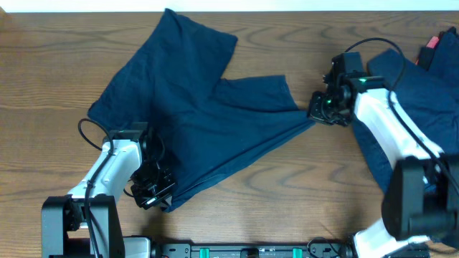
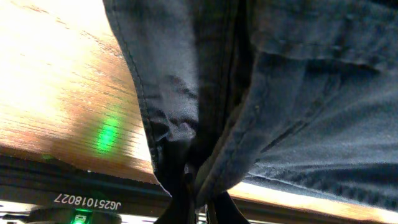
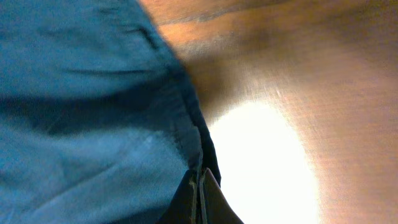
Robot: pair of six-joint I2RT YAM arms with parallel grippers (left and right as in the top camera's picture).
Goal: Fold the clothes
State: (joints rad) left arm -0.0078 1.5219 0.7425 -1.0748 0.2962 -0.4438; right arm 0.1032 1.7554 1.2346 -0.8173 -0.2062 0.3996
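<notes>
garment [image 1: 193,122] lies mid-table [image 1: 287,193], its long lower edge running from the left gripper [image 1: 154,192], jaws clamped on the hem near the front edge, to the right gripper [image 1: 319,111], jaws clamped on the right-hand corner, beside the pile [image 1: 430,79].

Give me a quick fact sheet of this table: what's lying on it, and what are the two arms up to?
table: brown wood
spread garment: dark navy, wrinkled, lying loosely in the middle, not neatly folded
left jaws: shut on the garment's corner nearest the robot, on its left
right jaws: shut on the garment's right-hand tip
second navy heap: far right of the table
small red-pink object: at the top right, beside that heap
</notes>
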